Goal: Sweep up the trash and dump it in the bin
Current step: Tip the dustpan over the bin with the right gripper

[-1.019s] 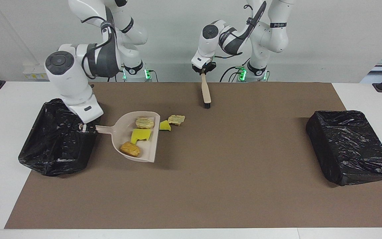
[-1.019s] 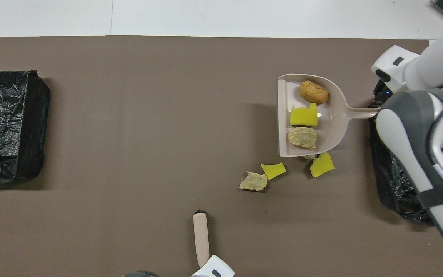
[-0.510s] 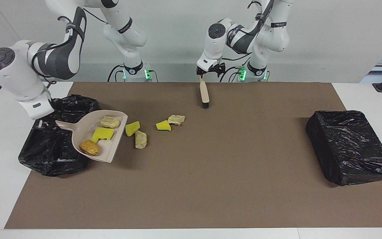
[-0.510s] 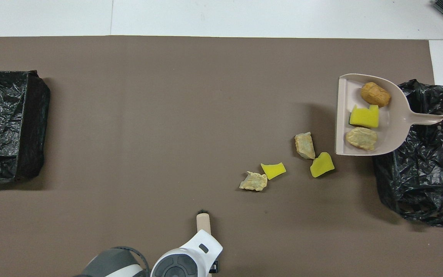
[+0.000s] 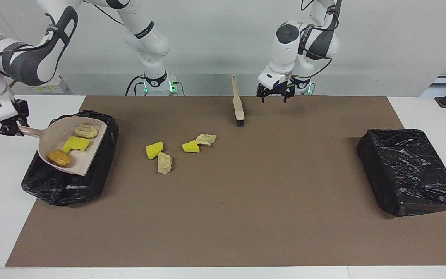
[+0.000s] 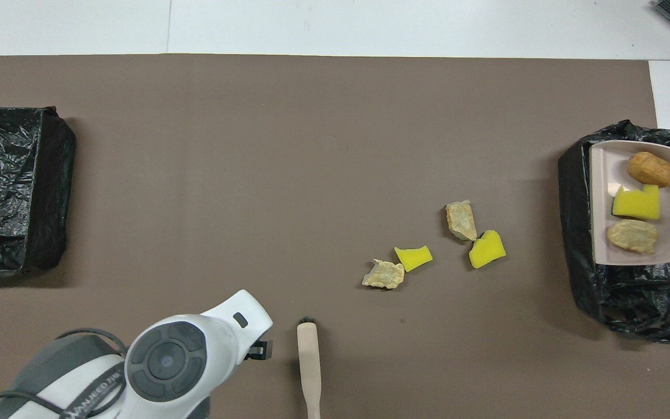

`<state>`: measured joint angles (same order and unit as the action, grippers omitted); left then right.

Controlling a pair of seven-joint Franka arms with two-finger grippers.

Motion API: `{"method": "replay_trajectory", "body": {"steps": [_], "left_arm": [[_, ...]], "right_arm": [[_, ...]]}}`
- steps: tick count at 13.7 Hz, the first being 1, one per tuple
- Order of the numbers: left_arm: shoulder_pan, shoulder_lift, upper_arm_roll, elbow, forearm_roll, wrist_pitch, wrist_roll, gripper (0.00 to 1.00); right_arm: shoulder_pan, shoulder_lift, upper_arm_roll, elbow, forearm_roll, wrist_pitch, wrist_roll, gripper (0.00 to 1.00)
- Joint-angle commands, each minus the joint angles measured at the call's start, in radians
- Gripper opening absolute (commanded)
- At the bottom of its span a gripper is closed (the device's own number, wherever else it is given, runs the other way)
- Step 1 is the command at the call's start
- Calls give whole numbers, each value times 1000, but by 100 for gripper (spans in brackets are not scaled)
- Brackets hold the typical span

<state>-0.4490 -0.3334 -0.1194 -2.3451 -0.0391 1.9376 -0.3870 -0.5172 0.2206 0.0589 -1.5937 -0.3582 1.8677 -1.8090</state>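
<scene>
The left gripper (image 5: 273, 98) has let go of the brush (image 5: 238, 104) within the last second; its fingers now stand wide apart, and it hangs over the mat (image 5: 246, 201) just beside the brush, toward the left arm's end. The brush lies flat on the mat, handle toward the robot's side. The right gripper (image 5: 8, 126) remains clamped on the dustpan (image 5: 52, 135) handle and has carried the pan from the mat to a position over the bin (image 5: 68, 190) at the right arm's end. The pan holds three scraps (image 5: 70, 144): one yellow, one pale, one golden-brown. It sits nearly level, so nothing has been dumped. Four loose scraps (image 5: 160, 155) lie on the mat, between the bin and the brush. A second bin (image 5: 409, 170) sits at the left arm's end, unused. Judgement: first load is ready to tip; a second sweep is required, which calls for regrasping the brush.
</scene>
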Motion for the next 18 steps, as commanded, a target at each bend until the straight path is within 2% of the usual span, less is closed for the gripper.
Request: {"method": "replay_trajectory", "body": {"steps": [1, 5, 8, 11, 14, 18], "left_arm": [[151, 28, -13, 151, 18, -63, 196, 100], [298, 138, -13, 459, 18, -250, 434, 100], [341, 165, -11, 608, 18, -345, 441, 100], [346, 241, -10, 762, 22, -460, 442, 100], [378, 280, -9, 849, 21, -511, 444, 100], [378, 263, -5, 848, 38, -531, 448, 100]], "right_arm": [[-1, -24, -1, -21, -137, 18, -6, 0], [61, -59, 2, -92, -370, 22, 156, 0], [127, -107, 2, -172, -497, 2, 299, 0], [176, -110, 2, -158, -584, -74, 338, 0], [180, -138, 2, -157, -604, -84, 323, 0], [175, -164, 9, -105, -547, -85, 251, 0]]}}
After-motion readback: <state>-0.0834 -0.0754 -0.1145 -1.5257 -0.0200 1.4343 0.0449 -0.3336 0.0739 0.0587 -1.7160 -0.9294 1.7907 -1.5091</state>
